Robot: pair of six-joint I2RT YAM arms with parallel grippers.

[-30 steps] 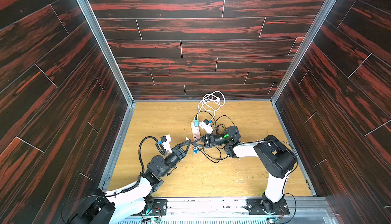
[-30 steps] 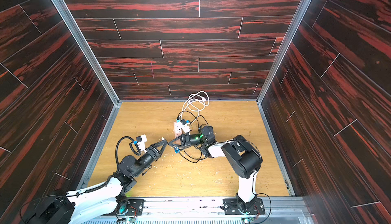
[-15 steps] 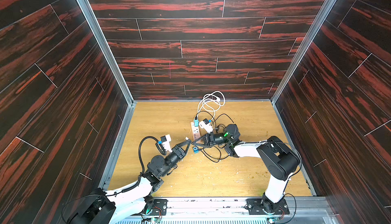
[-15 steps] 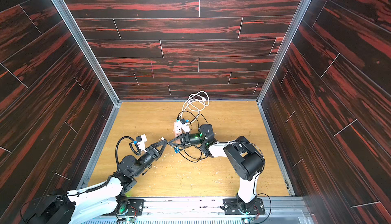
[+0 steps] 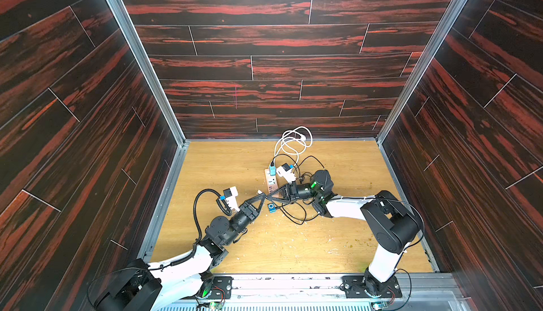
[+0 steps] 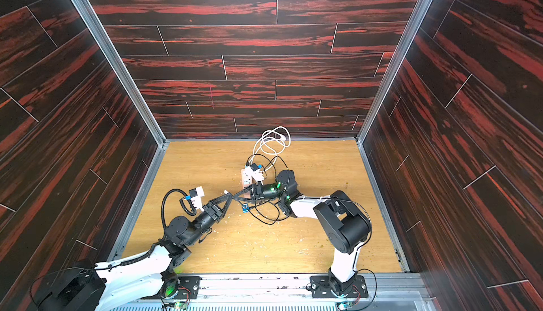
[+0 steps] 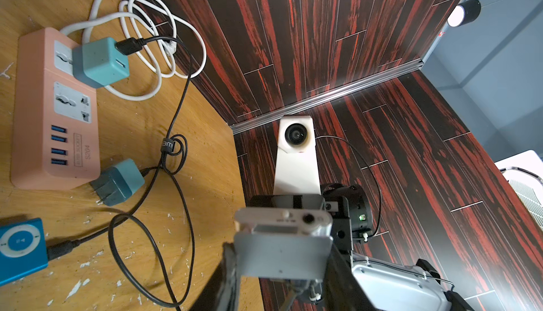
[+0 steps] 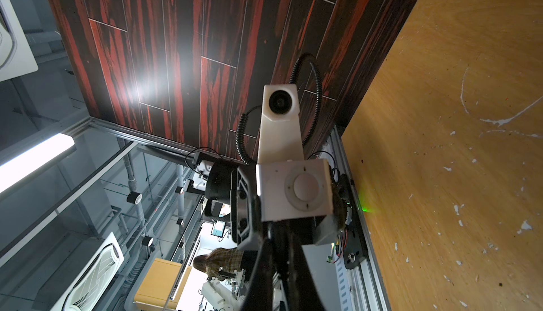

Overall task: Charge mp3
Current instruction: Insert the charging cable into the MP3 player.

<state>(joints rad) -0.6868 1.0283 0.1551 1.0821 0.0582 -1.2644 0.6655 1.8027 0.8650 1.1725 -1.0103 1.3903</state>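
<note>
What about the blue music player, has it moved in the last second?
No. The blue music player lies in the same spot just off the near end of the pink power strip.

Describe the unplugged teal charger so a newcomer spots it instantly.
Start at the pink power strip on the wooden floor. Beside its USB-port end lies a teal charger cube, tipped over, prongs bare. The other teal cube sits plugged into the strip.
</note>
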